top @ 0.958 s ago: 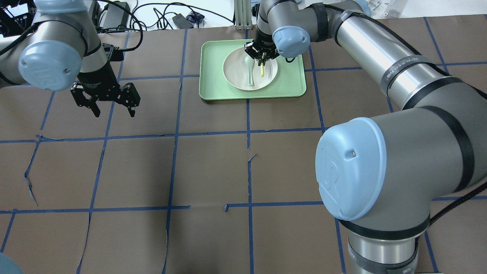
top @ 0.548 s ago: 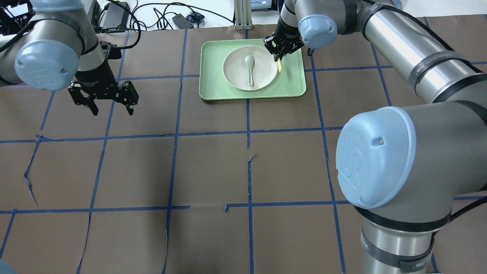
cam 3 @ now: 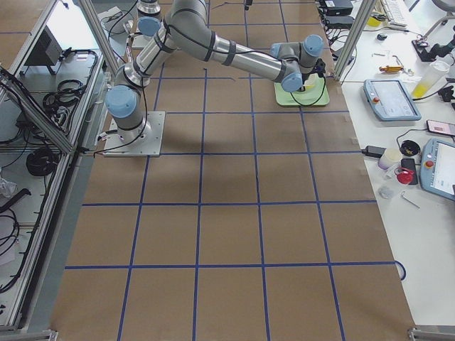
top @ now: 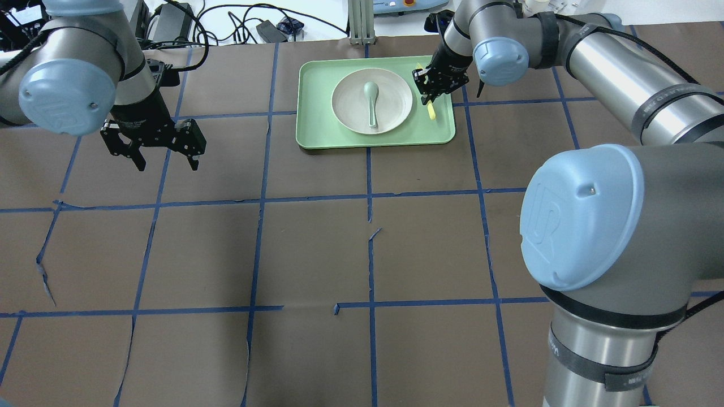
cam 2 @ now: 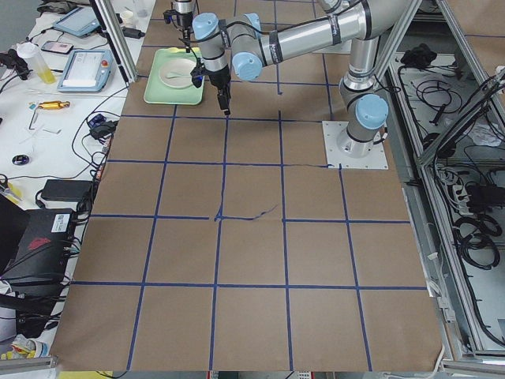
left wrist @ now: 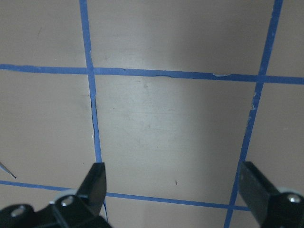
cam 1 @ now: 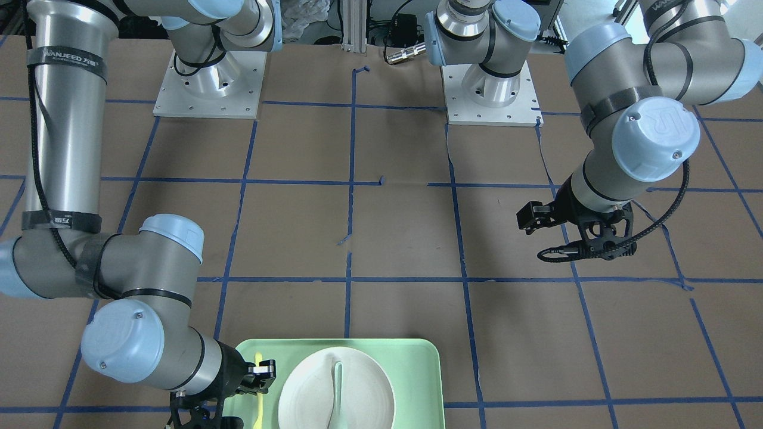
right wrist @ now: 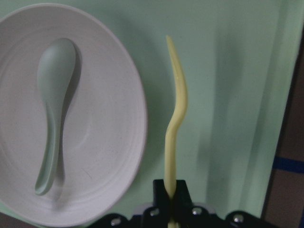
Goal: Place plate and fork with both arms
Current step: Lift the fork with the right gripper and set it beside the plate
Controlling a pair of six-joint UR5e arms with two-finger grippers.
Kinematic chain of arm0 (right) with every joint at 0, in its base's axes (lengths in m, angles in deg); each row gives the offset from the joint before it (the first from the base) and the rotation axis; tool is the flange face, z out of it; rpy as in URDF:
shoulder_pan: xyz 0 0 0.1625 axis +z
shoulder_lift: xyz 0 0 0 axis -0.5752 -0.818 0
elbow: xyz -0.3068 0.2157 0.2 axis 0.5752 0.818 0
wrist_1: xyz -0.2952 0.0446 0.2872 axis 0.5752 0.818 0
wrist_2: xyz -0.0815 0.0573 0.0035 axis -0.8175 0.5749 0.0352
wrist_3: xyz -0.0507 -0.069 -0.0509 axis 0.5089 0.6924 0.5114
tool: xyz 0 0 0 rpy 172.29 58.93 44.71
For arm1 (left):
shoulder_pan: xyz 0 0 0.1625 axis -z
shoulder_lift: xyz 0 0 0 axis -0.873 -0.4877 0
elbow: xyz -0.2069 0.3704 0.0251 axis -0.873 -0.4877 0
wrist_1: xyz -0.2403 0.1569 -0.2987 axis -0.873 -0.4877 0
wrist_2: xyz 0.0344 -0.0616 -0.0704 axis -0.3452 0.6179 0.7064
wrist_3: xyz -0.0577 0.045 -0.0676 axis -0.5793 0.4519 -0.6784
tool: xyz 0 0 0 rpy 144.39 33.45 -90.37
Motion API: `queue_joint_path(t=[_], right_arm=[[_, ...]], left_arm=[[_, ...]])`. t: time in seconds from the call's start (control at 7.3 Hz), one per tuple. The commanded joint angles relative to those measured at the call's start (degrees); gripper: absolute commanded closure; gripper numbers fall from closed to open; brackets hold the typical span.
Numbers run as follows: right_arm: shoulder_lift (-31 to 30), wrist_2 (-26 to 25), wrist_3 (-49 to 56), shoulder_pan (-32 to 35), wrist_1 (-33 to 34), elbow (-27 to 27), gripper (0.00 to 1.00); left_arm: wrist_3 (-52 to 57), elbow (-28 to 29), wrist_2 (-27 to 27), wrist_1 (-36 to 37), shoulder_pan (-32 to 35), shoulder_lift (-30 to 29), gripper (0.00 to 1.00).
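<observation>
**Right gripper [top: 431,99] clenched on the fork [top: 432,112] above the tray; left gripper [top: 168,164] spread and waiting**

Starting with the table [top: 311,254]: brown paper taped into blue squares, with all the task's things gathered at its far edge from the robot. Both arms are out over it. The right arm [top: 622,62] reaches across to the tray, while the left arm [top: 73,85] hangs on its own side, well apart from the tray. I read that spacing as deliberate, keeping the two arms out of each other's way.

The mint-green tray [top: 317,130] lies flat and carries the rest. The plate [top: 396,102] sits on it, roughly centred, with a grey-green spoon [top: 371,103] lying in its bowl. That spoon will need minding if the plate is to be lifted, since a tilt would let it slide.

My wrist view shows the right gripper pinching the fork by one end, its length sticking straight out past the fingertips. It hangs over the bare strip of tray between the plate's rim and the tray's edge, just beside the plate. Its shadow falls apart from it, so I judge it lifted clear. I cannot tell which end is held. Gripping an end leaves the shaft free to be laid down flat.

The left gripper has its jaws wide with nothing between them, only bare table below. I take it as ready for the plate, not yet begun.
</observation>
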State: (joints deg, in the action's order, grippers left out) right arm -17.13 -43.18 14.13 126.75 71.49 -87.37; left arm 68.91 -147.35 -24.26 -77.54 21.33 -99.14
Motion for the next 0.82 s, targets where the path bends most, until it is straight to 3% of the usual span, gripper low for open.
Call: queue_joint_path(t=[0.0,0.14,0.27,0.41,0.55,0.68], right_arm=[[1.7,0.3,0.0,-0.1,2.2,-0.2,1.00],[1.8,-0.6,0.5,-0.1,2.2,-0.3,0.75],[1.7,-0.8,0.7,-0.1,2.3,-0.5,0.10],[1.3,-1.7,0.6,-0.1,2.1,-0.5,0.00],[0.6,-2.2,0.5,-0.1,2.0,-0.8,0.00],[-1.8,-6.1,0.4,-0.1,1.5,-1.1,0.00]], left_arm=[[0.0,0.0,0.0,0.0,0.0,0.0,0.00],[0.0,0.0,-0.1,-0.1,0.1,0.0,0.00],[0.0,0.0,0.0,-0.1,0.1,0.0,0.00],[0.0,-0.1,-0.1,-0.1,0.1,0.0,0.00],[-0.1,-0.1,-0.1,-0.1,0.1,0.0,0.00],[0.0,-0.1,-0.1,-0.1,0.1,0.1,0.00]])
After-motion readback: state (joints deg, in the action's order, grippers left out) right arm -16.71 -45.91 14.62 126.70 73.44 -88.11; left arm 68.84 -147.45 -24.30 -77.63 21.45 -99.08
